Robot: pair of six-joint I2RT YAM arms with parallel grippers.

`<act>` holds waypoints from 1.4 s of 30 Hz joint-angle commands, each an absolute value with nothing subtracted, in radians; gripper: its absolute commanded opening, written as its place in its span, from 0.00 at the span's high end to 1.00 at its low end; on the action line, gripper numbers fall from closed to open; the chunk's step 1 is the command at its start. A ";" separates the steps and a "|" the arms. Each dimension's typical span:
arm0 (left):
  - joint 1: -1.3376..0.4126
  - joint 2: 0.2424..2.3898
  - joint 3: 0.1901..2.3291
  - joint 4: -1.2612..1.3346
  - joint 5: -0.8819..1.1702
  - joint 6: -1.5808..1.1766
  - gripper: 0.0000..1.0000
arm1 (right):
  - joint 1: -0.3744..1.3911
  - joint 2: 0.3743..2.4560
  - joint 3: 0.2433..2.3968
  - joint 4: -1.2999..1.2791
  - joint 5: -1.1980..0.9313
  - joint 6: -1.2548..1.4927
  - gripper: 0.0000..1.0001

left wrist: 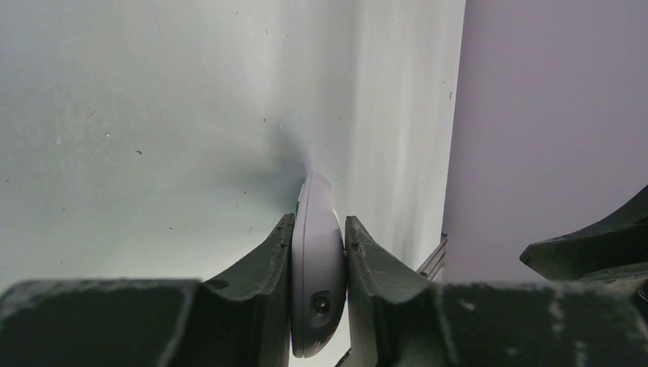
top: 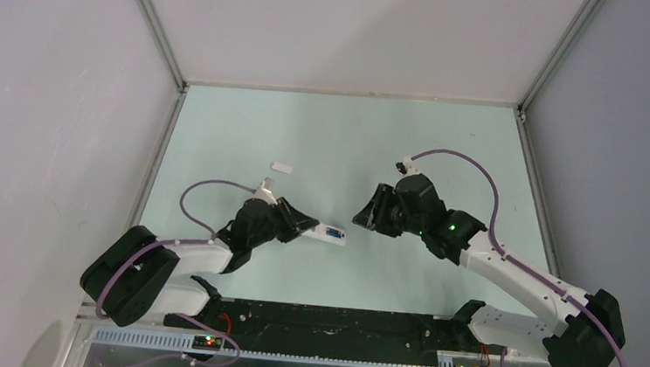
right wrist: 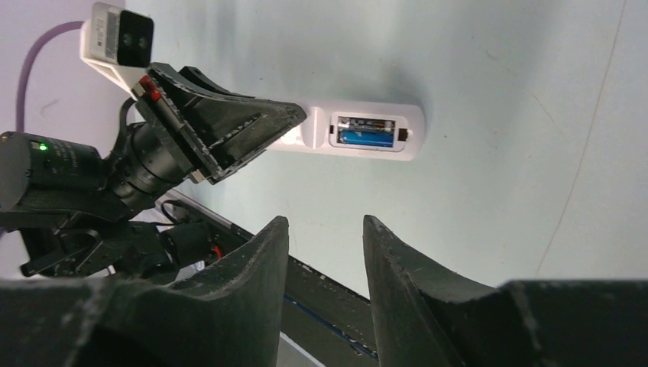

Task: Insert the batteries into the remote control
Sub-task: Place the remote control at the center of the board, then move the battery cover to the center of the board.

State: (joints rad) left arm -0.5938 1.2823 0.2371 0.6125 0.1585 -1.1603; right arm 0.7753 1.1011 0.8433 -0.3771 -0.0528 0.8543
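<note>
My left gripper [top: 301,225] is shut on the white remote control [top: 328,233], clamping its near end edge-on between both fingers [left wrist: 279,260]; the remote [left wrist: 317,252] sticks out ahead. In the right wrist view the remote [right wrist: 359,131] lies back-up with its battery bay uncovered: a bright blue battery [right wrist: 367,138] sits in the bay and a dark battery [right wrist: 365,122] beside it. My right gripper [top: 365,211] hovers right of the remote, open and empty, its fingertips [right wrist: 279,229] apart.
A small white piece [top: 281,167], like a battery cover, lies on the pale green table behind the left arm. Grey walls and metal rails [top: 168,127] enclose the table. A black base bar [top: 337,320] runs along the near edge.
</note>
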 commanded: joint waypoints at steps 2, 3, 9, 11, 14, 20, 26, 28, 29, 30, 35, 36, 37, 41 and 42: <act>-0.599 1.307 0.194 0.657 0.100 -1.118 0.58 | 0.768 1.102 0.839 -0.389 -0.024 0.788 0.54; -0.600 1.316 0.185 0.657 0.094 -1.117 0.55 | 0.768 1.107 0.839 -0.389 -0.024 0.785 0.54; -0.598 1.364 0.167 0.656 0.061 -1.116 0.50 | 0.765 1.113 0.826 -0.373 -0.034 0.782 0.54; -0.595 1.375 0.167 0.655 0.048 -1.108 0.49 | 0.764 1.114 0.820 -0.369 -0.035 0.782 0.54; -0.582 1.370 0.160 0.638 0.012 -1.114 0.39 | 0.763 1.111 0.813 -0.373 -0.035 0.778 0.54; -0.568 1.243 0.221 0.308 -0.133 -1.072 0.18 | 0.762 1.095 0.810 -0.403 -0.001 0.776 0.51; -0.567 1.147 0.368 -0.039 -0.303 -0.943 0.12 | 0.761 1.085 0.811 -0.411 0.038 0.771 0.50; -0.567 1.157 0.435 -0.120 -0.356 -0.888 0.11 | 0.762 1.085 0.811 -0.407 0.044 0.768 0.50; -0.565 1.171 0.457 -0.140 -0.389 -0.851 0.11 | 0.760 1.087 0.811 -0.406 0.045 0.766 0.50; -0.562 1.177 0.501 -0.174 -0.404 -0.829 0.12 | 0.761 1.088 0.811 -0.405 0.045 0.765 0.50; -0.419 1.313 0.662 -0.201 -0.353 -0.734 0.16 | 0.748 1.097 0.811 -0.379 0.040 0.757 0.50; -0.382 1.338 0.716 -0.200 -0.338 -0.720 0.16 | 0.740 1.099 0.811 -0.373 0.034 0.756 0.50; -0.368 1.395 0.745 -0.200 -0.322 -0.687 0.17 | 0.735 1.103 0.811 -0.359 0.029 0.756 0.50; -0.330 1.587 0.924 -0.213 -0.292 -0.586 0.18 | 0.703 1.120 0.812 -0.321 -0.002 0.751 0.50; -0.323 1.644 0.972 -0.217 -0.284 -0.573 0.17 | 0.692 1.124 0.813 -0.319 -0.010 0.753 0.50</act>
State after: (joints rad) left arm -0.3431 1.4906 0.8341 -0.1864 -0.3073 -0.7116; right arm 0.7219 1.1091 0.8112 -0.3813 0.0097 0.7685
